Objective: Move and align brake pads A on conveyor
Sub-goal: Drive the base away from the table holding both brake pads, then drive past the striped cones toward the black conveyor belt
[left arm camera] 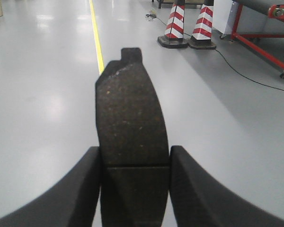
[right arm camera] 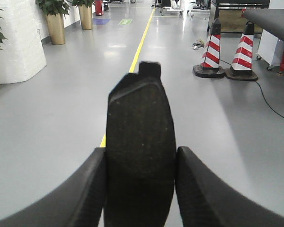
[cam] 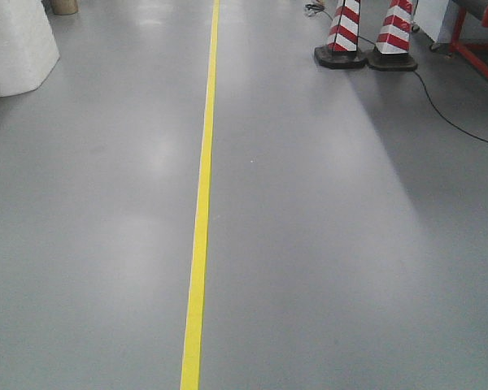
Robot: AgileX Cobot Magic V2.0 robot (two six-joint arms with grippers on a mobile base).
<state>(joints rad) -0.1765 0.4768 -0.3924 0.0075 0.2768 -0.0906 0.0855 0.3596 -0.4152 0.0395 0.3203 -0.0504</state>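
In the left wrist view my left gripper (left arm camera: 135,151) is shut on a dark grey brake pad (left arm camera: 130,109). The pad stands upright between the two fingers, a thin groove crossing it at fingertip height. My right gripper (right arm camera: 141,151) is likewise shut on a second dark brake pad (right arm camera: 139,109), held upright with a small tab at its top. Both pads hang above the grey floor. The conveyor (right arm camera: 270,19) shows only as a dark belt on a red frame at the far right, also visible in the left wrist view as the conveyor (left arm camera: 270,7). Neither arm appears in the front view.
A yellow floor line (cam: 202,203) runs straight ahead. Two red-and-white striped cones (cam: 366,36) stand ahead on the right, with a black cable (cam: 451,114) trailing past them. A white pillar (cam: 12,41) and potted plants (right arm camera: 54,19) are on the left.
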